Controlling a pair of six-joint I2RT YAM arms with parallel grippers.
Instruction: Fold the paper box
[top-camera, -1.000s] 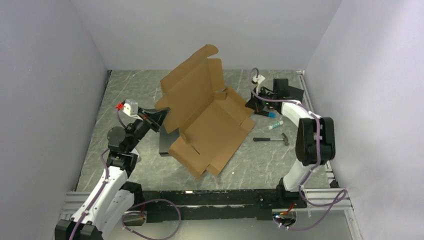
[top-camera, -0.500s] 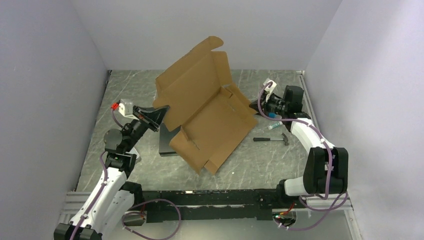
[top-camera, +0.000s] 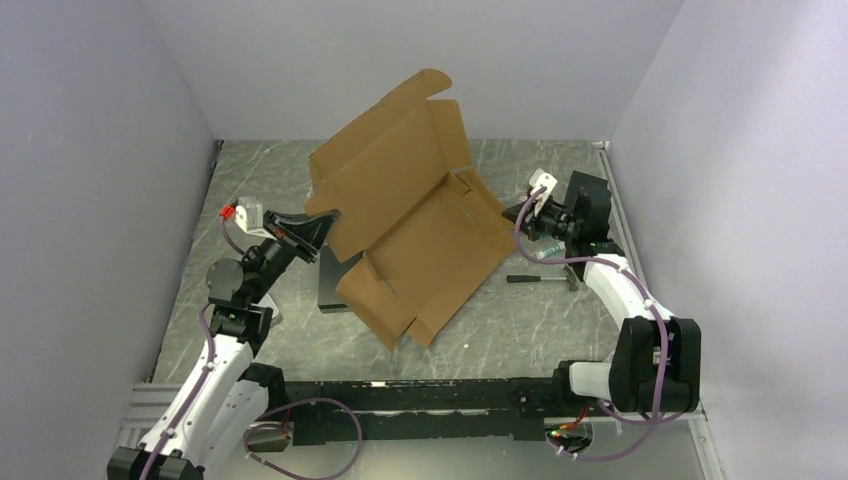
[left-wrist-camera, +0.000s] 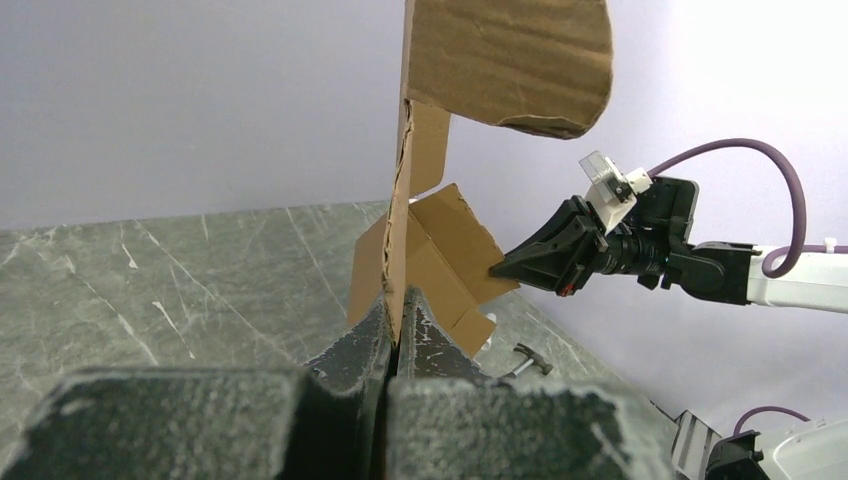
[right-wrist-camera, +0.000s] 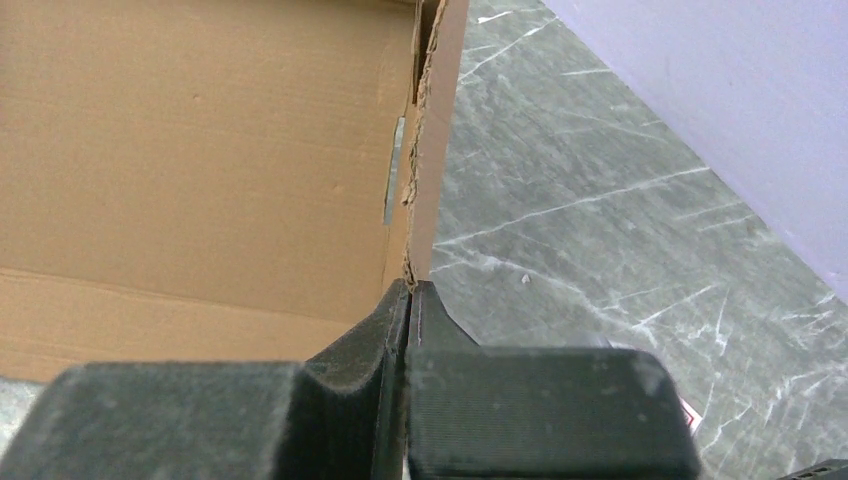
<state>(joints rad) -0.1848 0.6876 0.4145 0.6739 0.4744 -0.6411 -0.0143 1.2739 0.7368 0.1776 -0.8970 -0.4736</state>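
Note:
The paper box (top-camera: 420, 230), a brown die-cut cardboard sheet, is held tilted above the table's middle, its lid panel raised toward the back wall. My left gripper (top-camera: 325, 222) is shut on the sheet's left edge. In the left wrist view the cardboard (left-wrist-camera: 500, 60) rises straight up out of the left gripper (left-wrist-camera: 397, 322). My right gripper (top-camera: 508, 212) is shut on the right flap. In the right wrist view the torn flap edge (right-wrist-camera: 425, 150) runs down into the closed right gripper (right-wrist-camera: 410, 290). The left wrist view also shows the right gripper (left-wrist-camera: 503, 270) touching that flap.
A black rectangular block (top-camera: 333, 285) lies on the table under the sheet's left part. A small hammer (top-camera: 545, 279) lies right of the box, below the right wrist, and shows as the hammer (left-wrist-camera: 530, 358) in the left wrist view. Grey walls close three sides.
The right arm's elbow swung nearer and to the right while its gripper stayed on the flap. The box shifted slightly left and its lid panel stands higher. The left gripper rose a little.

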